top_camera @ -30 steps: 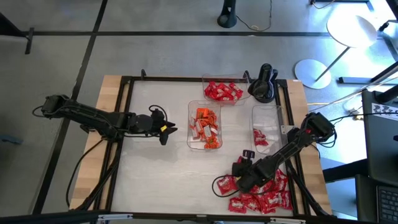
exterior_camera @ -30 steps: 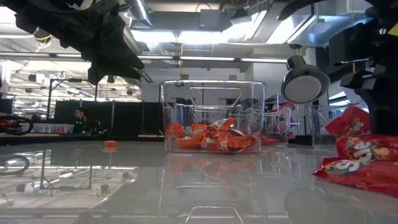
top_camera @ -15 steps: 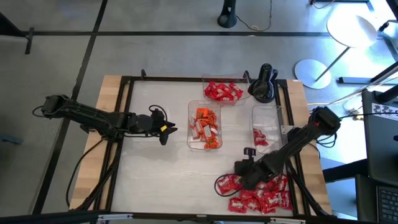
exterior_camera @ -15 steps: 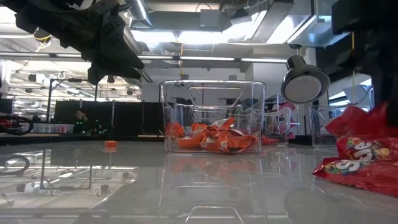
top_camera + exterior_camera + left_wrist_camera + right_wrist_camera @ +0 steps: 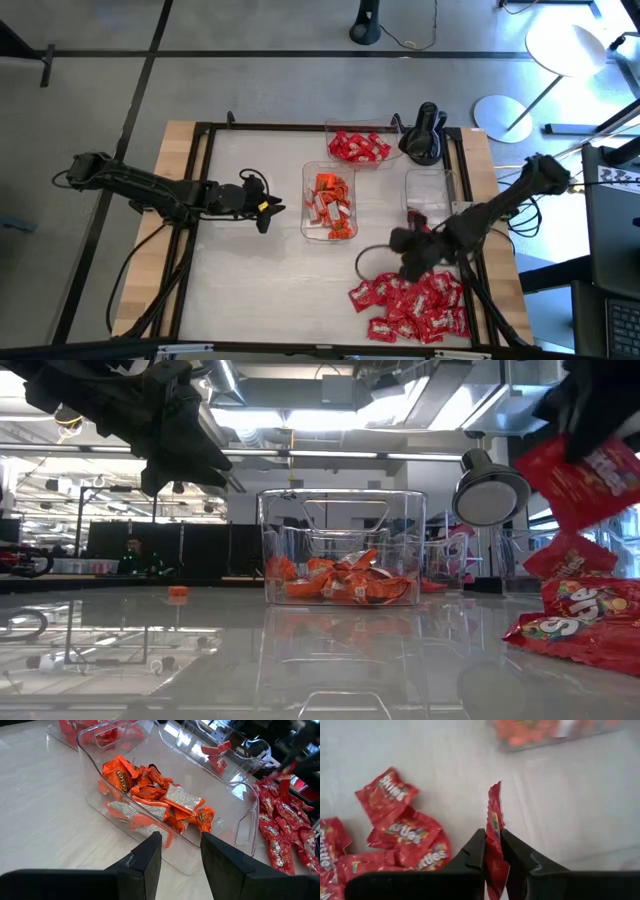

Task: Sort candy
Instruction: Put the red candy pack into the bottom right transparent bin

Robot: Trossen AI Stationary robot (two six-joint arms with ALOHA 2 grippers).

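Room: an open workshop with ceiling lights is showing behind the desk in the low view; a round lamp (image 5: 491, 497) is standing at the upper right there.
Desk: a pale desk (image 5: 250, 270) with a dark frame is filling the middle of the high view.
Arms: the left arm is waiting at the left of the high view, its left gripper (image 5: 268, 208) hanging beside the middle tray with the jaws partly apart and holding nothing; the right gripper (image 5: 412, 243) is hanging above the desk in the lower right of that frame.
Trays: the middle tray (image 5: 305, 200) is carrying orange sweets (image 5: 330, 205); the top tray (image 5: 332, 133) is carrying plain red ones; the right tray (image 5: 432, 180) is carrying only a few red packets.
Candy pile: the unsorted red pile (image 5: 410, 308) is lying at the lower right of the high view, just below the right gripper.
Held packet: the right jaws are pinching one red packet (image 5: 493, 837) edge-on, lifted clear of the pile; it is showing at the upper right of the low view.
Step in hand, as I judge it: carrying this packet to its matching tray, probably the right one.
Doing it well: keeping the pinch firm, since the grip is sitting on a thin edge; travelling high enough for the dangling packet to be clearing the tray wall; letting go only once over the tray's open middle.
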